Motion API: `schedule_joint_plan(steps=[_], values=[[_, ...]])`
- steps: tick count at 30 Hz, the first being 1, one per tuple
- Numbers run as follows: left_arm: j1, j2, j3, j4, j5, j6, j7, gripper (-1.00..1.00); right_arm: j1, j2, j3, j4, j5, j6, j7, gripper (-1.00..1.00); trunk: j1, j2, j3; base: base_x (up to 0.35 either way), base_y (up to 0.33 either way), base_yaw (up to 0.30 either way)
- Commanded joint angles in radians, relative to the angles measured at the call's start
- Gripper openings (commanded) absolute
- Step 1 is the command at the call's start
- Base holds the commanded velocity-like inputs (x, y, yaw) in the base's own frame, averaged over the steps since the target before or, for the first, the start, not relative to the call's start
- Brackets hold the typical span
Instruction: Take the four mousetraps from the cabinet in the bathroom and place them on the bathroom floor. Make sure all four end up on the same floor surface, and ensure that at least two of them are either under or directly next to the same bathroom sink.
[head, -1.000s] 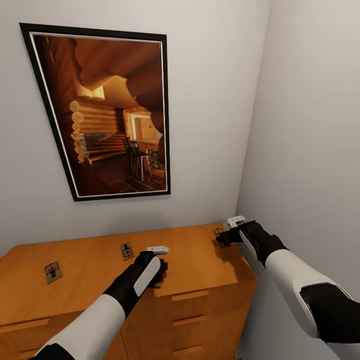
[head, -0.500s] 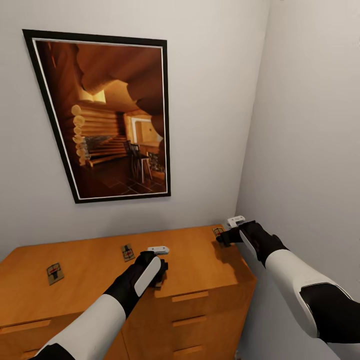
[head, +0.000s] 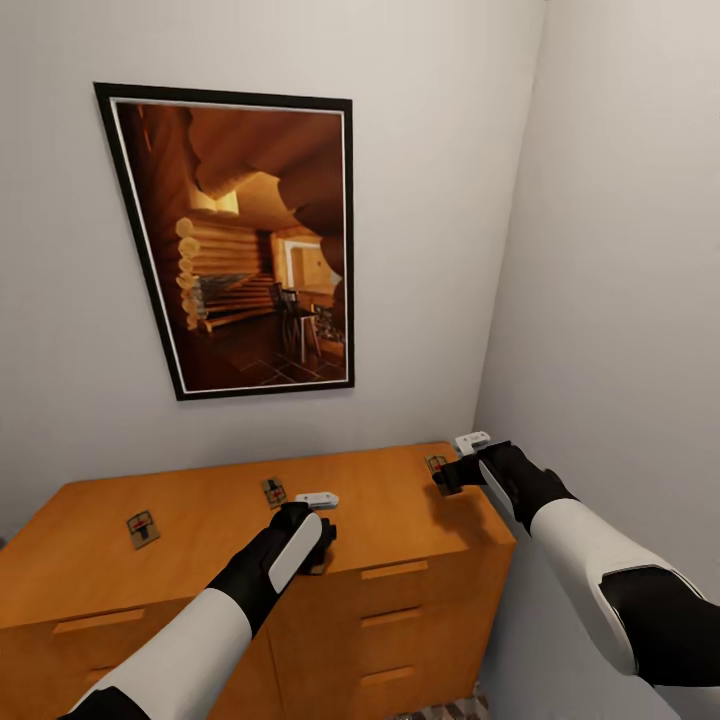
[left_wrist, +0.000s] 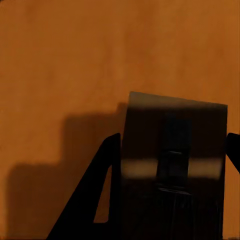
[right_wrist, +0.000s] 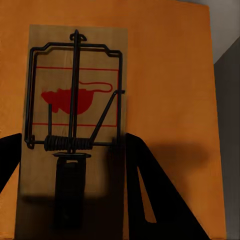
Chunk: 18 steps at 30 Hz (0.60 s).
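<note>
Both your grippers sit low over the cabinet (head: 200, 520), each with a mousetrap between its fingers — the left gripper (left_wrist: 170, 165) holds a shadowed trap (left_wrist: 172, 150), the right gripper (right_wrist: 70, 165) a trap (right_wrist: 75, 100) near the cabinet's end. Both look clamped now. Open too soon and the thin board could drop away (two more traps (head: 142, 527) lie farther left).
</note>
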Motion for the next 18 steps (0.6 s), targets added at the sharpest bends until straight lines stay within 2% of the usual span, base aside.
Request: schedule_joint_plan(steps=[1, 8, 18], values=[[-0.001, 0.001, -0.004, -0.001, 0.009, 0.002, 0.012, -1.0, -0.001, -0.001, 0.003, -0.002, 0.005, 0.005, 0.007, -1.0, -0.004, 0.005, 0.001, -0.021, 0.014, 0.0], [-0.001, 0.001, -0.004, -0.001, 0.009, 0.002, 0.012, -1.0, -0.001, -0.001, 0.003, -0.002, 0.005, 0.005, 0.007, -1.0, -0.03, 0.054, 0.023, -0.043, 0.016, 0.0], [-0.001, 0.001, -0.004, -0.001, 0.009, 0.002, 0.011, -1.0, -0.001, -0.001, 0.003, -0.002, 0.005, 0.005, 0.007, -1.0, -0.069, 0.124, 0.054, -0.25, 0.132, 0.0]])
